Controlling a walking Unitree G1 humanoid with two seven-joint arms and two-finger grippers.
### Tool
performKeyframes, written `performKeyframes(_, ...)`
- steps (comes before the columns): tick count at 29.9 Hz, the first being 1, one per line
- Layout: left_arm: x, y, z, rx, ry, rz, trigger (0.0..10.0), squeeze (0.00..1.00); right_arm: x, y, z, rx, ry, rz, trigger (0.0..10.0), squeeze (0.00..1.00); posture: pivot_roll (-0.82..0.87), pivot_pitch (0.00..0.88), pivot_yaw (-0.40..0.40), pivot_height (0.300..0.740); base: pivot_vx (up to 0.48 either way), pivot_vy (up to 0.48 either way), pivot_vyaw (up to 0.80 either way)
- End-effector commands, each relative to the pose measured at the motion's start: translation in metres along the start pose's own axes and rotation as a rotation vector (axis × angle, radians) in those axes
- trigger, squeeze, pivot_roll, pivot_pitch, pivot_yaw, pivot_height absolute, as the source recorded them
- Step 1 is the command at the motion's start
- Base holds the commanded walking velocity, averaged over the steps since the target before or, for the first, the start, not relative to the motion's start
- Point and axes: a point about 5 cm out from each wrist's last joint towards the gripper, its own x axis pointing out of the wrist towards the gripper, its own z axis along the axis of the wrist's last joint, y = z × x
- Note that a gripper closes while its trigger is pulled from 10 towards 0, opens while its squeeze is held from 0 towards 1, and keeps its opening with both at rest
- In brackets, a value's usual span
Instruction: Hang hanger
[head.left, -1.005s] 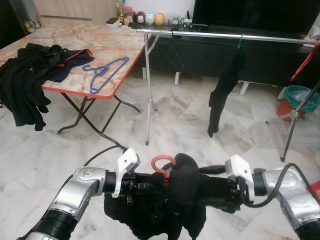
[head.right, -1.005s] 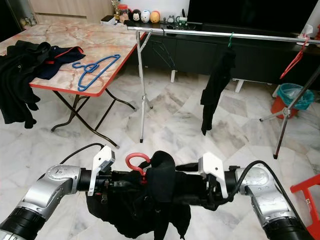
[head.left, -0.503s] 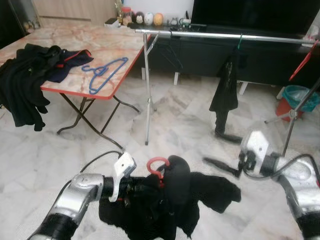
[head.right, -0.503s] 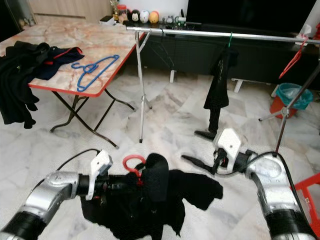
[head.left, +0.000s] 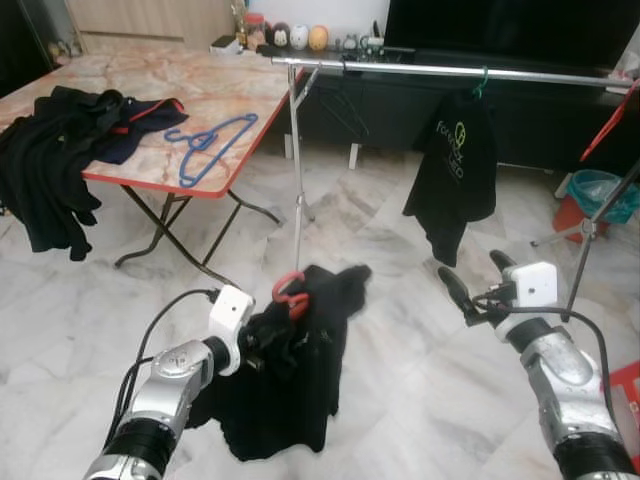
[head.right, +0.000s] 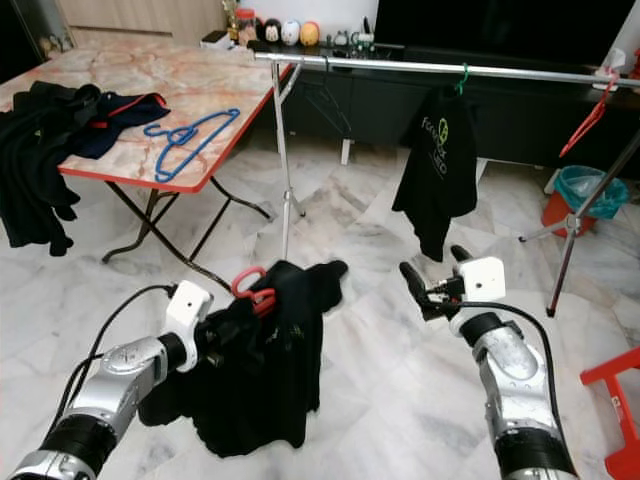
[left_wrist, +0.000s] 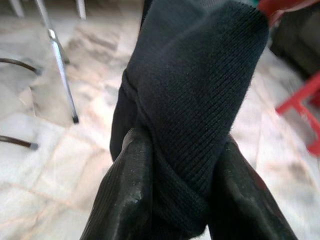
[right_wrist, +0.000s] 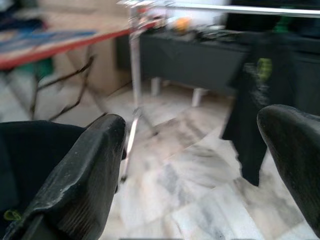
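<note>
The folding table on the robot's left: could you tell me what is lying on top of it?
On the folding table lie blue hangers and a heap of dark clothes spilling over its edge. Whatever lies beneath the heap is covered.

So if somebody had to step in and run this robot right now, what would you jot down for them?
Left gripper: shut on the black garment, which sits on the red hanger, held low above the floor.
Right gripper: open, holding nothing, raised toward the clothes rail.
Done: one black shirt already hangs on the rail by a green hanger. A bare red hanger hangs at the rail's right end.
Left: lift the garment and hook its red hanger over the rail. More dark clothes and blue hangers wait on the table.
</note>
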Motion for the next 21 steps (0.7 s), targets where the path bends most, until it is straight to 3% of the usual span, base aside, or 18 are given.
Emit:
performKeyframes(1,0.006,0.002,0.016,-0.001,-0.092,0.047,10.0,0.00,-0.005,0.002,-0.007,0.030,0.000,-0.043,10.0,0.00,-0.04,0.020,-0.032,0.740,0.000,0.000,0.00)
performKeyframes(6,0.009,0.003,0.019,0.007,-0.132,0.121,10.0,0.00,-0.008,0.012,-0.014,0.055,-0.006,-0.064,10.0,0.00,-0.04,0.017,-0.037,0.740,0.000,0.000,0.00)
performKeyframes(12,0.010,0.005,0.026,0.007,-0.190,0.189,10.0,0.00,-0.019,0.008,-0.033,0.070,0.052,-0.284,10.0,0.00,-0.04,0.015,-0.037,0.740,0.000,0.000,0.00)
performKeyframes(21,0.008,0.008,0.019,-0.032,-0.198,0.298,10.0,0.00,-0.037,0.020,-0.065,0.135,0.170,-0.410,10.0,0.00,-0.04,0.000,-0.036,0.740,0.000,0.000,0.00)
